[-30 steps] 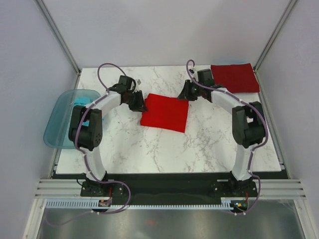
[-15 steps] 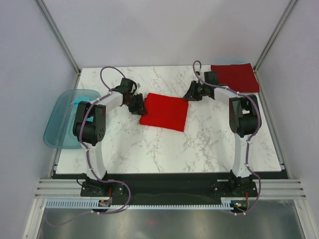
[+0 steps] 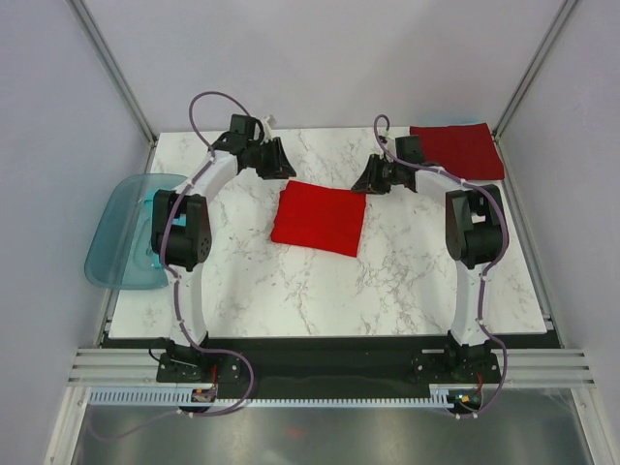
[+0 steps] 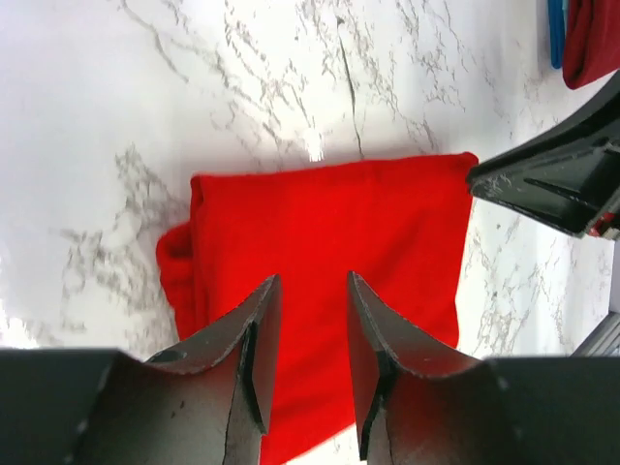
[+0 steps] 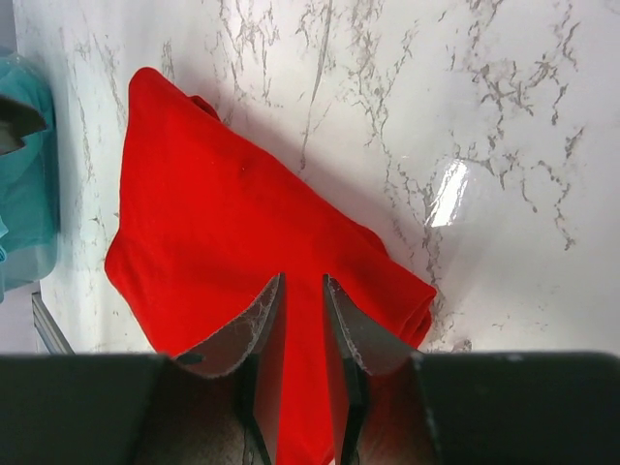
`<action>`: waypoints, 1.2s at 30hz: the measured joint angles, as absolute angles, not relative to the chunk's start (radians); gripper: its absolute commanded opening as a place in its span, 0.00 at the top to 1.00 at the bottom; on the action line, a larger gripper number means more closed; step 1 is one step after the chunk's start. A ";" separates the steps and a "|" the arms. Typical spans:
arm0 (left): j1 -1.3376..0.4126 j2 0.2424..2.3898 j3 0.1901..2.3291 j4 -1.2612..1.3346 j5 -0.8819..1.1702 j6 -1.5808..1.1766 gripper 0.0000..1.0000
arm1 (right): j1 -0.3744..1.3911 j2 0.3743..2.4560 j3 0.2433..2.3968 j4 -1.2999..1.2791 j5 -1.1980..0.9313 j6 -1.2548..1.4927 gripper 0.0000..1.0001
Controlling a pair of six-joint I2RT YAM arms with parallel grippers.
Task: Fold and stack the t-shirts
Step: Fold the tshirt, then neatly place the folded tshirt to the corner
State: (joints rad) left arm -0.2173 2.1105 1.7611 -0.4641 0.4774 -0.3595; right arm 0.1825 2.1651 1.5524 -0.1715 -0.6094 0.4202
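Matt cloth red t-shirt (image 3: 319,219); glossy marble-look table (image 3: 291,281); translucent plastic bin (image 3: 107,254).

two reds on veined marble
a bright red t-shirt (image 3: 319,218) and a darker maroon t-shirt (image 3: 457,150); the table (image 3: 291,281) is white marble with thin grey veins, the bin (image 3: 116,242) translucent teal, the arms (image 3: 472,232) white and black

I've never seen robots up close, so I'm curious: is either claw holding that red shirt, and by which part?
Nothing is held. The left claw and right claw are both open and empty, above the folded red t-shirt.
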 measured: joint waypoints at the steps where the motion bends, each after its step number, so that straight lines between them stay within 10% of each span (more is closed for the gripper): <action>1: -0.217 2.148 1.793 -0.459 0.498 -0.358 0.60 | 0.182 2.165 1.552 -0.171 -0.609 0.421 0.71; 23: -0.141 2.418 2.084 -0.486 0.726 -0.405 0.57 | 0.111 2.243 1.628 -0.214 -0.599 0.442 0.68; 36: -0.141 1.883 1.409 -0.468 0.680 -0.398 0.85 | 0.175 1.869 1.380 -0.224 -0.538 0.450 0.55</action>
State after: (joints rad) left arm -0.1410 1.8828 1.4094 -0.4683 0.6796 -0.3985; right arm 0.1753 1.8687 1.3804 -0.2245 -0.5385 0.4500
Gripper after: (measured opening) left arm 0.185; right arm 0.409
